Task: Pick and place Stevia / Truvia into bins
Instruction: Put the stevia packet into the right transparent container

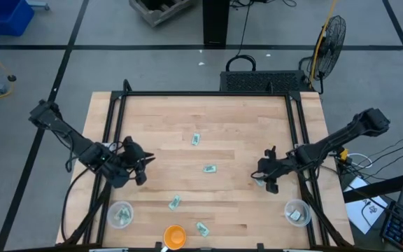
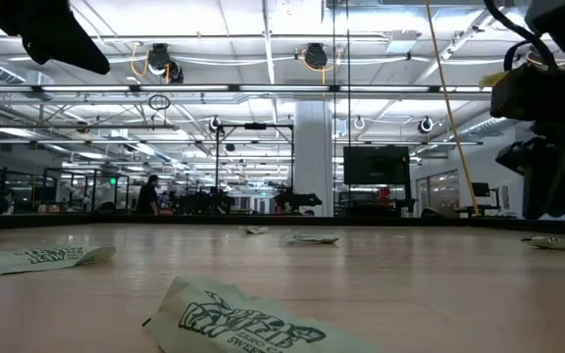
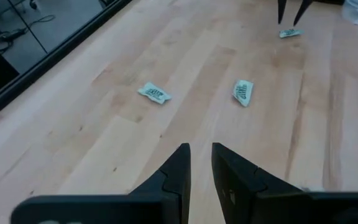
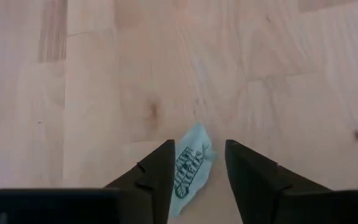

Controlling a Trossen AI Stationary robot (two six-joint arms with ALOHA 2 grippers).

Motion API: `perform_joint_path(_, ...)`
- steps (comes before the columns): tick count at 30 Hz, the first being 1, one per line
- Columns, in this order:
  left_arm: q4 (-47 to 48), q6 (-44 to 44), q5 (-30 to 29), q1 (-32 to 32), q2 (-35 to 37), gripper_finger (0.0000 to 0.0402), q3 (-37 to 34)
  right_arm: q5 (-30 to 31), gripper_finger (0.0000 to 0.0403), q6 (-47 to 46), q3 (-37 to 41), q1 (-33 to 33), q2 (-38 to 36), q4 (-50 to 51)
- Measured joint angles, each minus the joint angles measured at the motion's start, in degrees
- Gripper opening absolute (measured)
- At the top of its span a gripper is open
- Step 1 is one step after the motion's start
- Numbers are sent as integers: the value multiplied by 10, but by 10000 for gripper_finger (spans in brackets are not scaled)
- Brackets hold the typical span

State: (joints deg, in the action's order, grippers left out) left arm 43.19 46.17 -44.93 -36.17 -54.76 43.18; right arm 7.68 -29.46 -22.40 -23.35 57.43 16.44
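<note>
Presently the right gripper [image 4: 196, 163] stands low over the bench [image 4: 104, 74], fingers parted, a Stevia sachet [image 4: 190, 167] lying flat between them, ungrasped. Step judged: pick under way. Next move calls for closing on the sachet, then carrying it to a bin [image 1: 297, 213]. Left gripper [image 3: 198, 163] waits, fingers narrowly apart, empty.

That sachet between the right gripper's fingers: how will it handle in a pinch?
Probably floppy: the sachet is thin paper, already creased. Likely very light, so one fingertip of the right gripper could nudge it away. It lies flat on the table, so no rolling; getting under an edge may be hard.
</note>
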Motion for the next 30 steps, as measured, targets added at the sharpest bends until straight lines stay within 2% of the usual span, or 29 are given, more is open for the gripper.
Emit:
perform_joint_path(3, 0, 0, 0, 6, 0, 72, 0, -1, 154, 5, 23, 0, 0, -24)
perform_joint_path(7, 0, 0, 0, 12, 0, 72, 0, -1, 161, -34, 54, 0, 0, -39)
perform_joint_path(15, -1, -37, 0, 26, 0, 72, 0, 8, 146, -39, 120, 0, -1, -184)
perform_joint_path(20, -1, -62, 1, 37, 0, 72, 0, 11, 109, -47, 148, 0, -2, -211)
perform_joint_path(27, -2, -75, 1, 50, 0, 72, 0, -2, 18, 1, 156, 0, 1, -281)
perform_joint_path(30, -2, -75, 1, 51, 0, 72, 0, -10, 9, -1, 156, 0, 1, -282)
